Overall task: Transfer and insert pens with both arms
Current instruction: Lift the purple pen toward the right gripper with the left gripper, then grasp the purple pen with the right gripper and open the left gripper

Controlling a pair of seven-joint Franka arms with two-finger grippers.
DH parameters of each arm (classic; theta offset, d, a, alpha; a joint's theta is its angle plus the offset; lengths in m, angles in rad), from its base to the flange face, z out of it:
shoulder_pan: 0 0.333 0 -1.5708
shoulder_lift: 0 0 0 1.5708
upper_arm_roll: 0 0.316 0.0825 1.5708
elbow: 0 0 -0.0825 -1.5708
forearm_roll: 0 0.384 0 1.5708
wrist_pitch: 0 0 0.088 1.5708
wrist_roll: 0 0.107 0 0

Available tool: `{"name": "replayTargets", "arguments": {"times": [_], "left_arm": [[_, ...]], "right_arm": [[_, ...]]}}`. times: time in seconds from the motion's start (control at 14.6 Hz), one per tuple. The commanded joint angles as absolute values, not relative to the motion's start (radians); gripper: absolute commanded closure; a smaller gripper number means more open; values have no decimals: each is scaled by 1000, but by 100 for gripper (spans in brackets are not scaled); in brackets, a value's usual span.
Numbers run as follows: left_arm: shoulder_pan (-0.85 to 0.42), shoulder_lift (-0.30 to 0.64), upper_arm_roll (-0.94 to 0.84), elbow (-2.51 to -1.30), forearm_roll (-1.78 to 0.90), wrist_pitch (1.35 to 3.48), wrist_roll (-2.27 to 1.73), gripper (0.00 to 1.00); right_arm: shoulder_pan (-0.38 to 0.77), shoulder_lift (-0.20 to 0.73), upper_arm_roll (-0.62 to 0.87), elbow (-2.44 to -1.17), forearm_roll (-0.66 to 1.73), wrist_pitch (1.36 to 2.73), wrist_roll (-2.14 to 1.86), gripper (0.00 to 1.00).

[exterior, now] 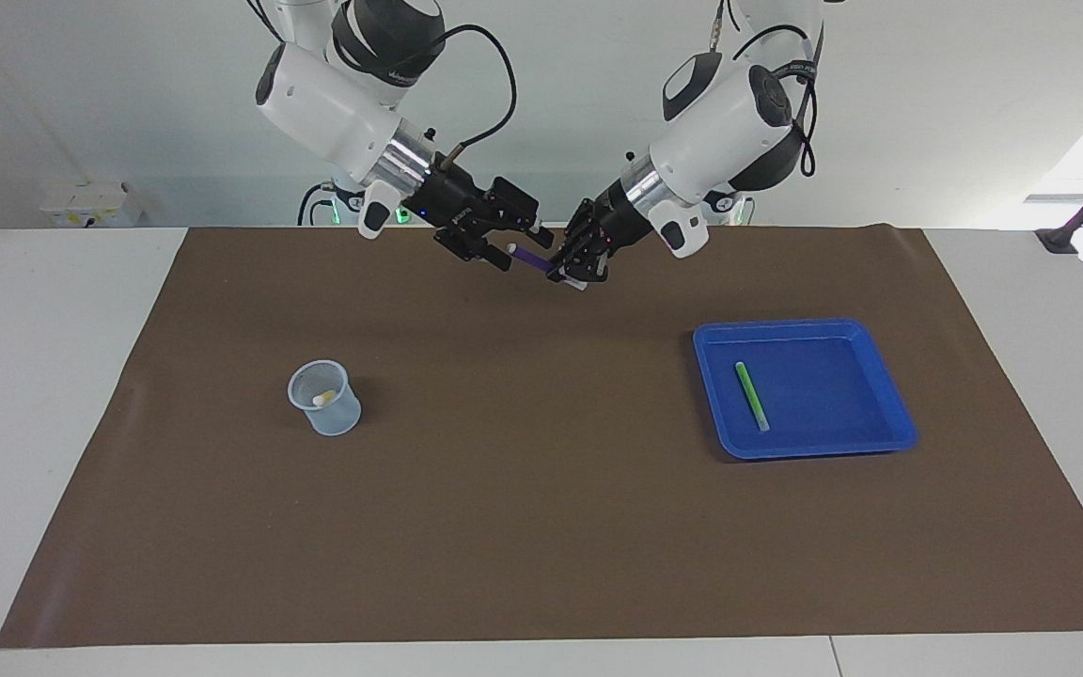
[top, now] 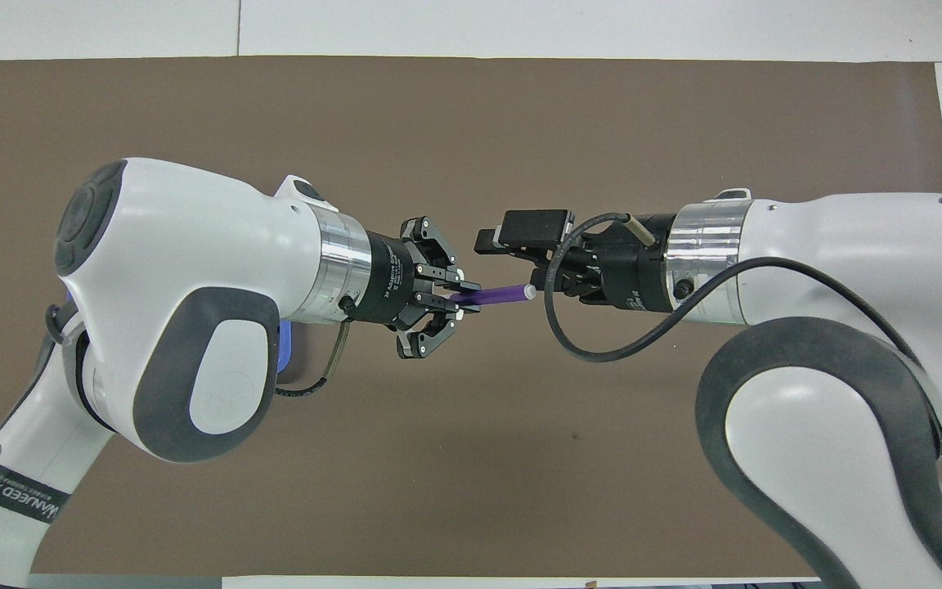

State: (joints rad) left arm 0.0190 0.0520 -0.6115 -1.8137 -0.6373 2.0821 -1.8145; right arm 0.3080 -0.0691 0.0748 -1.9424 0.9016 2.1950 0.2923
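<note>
Left jaws (top: 456, 298) clamped on purple pen (top: 494, 294); right jaws (exterior: 504, 241) wide around its pale tip; "2F Adaptive" lettering.

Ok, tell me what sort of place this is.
Probably a robotics lab test bench: two white arms mounted at a plain table with a brown mat, holding only a cup and blue tray.

A white table (exterior: 53, 395) carries a brown mat (exterior: 541, 527), bearing a clear cup (exterior: 325, 399) and blue tray (exterior: 880, 414).

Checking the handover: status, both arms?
Left gripper shut on purple pen, mid-air over mat. Right gripper open at pen's white tip, not gripping. Green pen in tray; yellow pen in cup. Nothing blocking.
</note>
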Motion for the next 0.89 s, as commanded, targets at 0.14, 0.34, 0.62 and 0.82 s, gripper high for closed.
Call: {"name": "replayTargets", "arguments": {"times": [0.14, 0.34, 0.62, 0.82], "left_arm": [[23, 20, -604, -1848, -664, 2102, -1825, 100], [23, 20, -604, -1847, -672, 2106, -1824, 100], [23, 20, -604, -1847, -672, 2106, -1824, 100], [23, 20, -604, -1847, -672, 2105, -1824, 100]], "right_arm": [[316, -100, 77, -1982, 835, 2181, 285, 5], [321, -100, 77, -1976, 827, 2137, 293, 13], [316, -107, 77, -1973, 785, 2109, 288, 24], [316, -107, 77, -1973, 784, 2120, 285, 32]]}}
